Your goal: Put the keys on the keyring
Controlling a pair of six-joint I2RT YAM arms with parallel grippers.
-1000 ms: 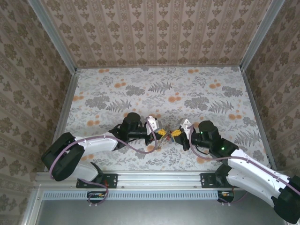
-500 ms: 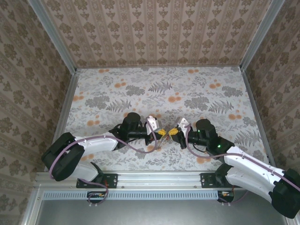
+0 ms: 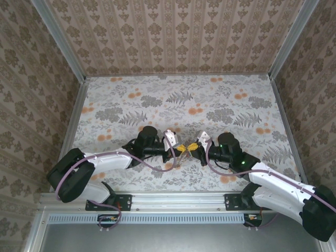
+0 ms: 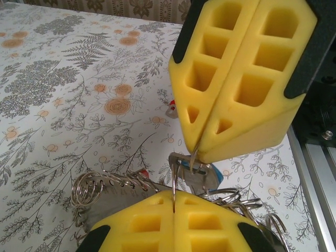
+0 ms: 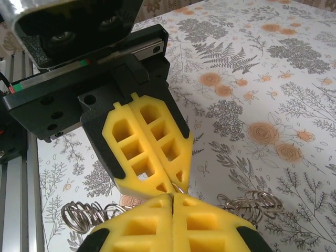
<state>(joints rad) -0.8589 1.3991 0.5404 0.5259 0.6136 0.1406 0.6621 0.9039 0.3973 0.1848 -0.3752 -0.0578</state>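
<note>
Our left arm [image 3: 107, 157] and right arm [image 3: 273, 185] stretch low and inward, wrists facing each other. Our left gripper [image 3: 180, 148] has its yellow pads pressed tight together. Our right gripper [image 3: 193, 147] is clamped closed too, and the two sets of fingertips meet nearly tip to tip at a slight angle.

This was a robot test cell in a lab, not a home; the table [image 3: 157, 89], covered in a floral print, stood boxed in by wallpapered walls [image 3: 178, 37] held in bare aluminium posts [image 3: 58, 37]; an aluminium rail [image 3: 178, 199] ran along the table's near edge; the left arm [image 3: 105, 157] and right arm [image 3: 278, 184] were bolted there.
</note>
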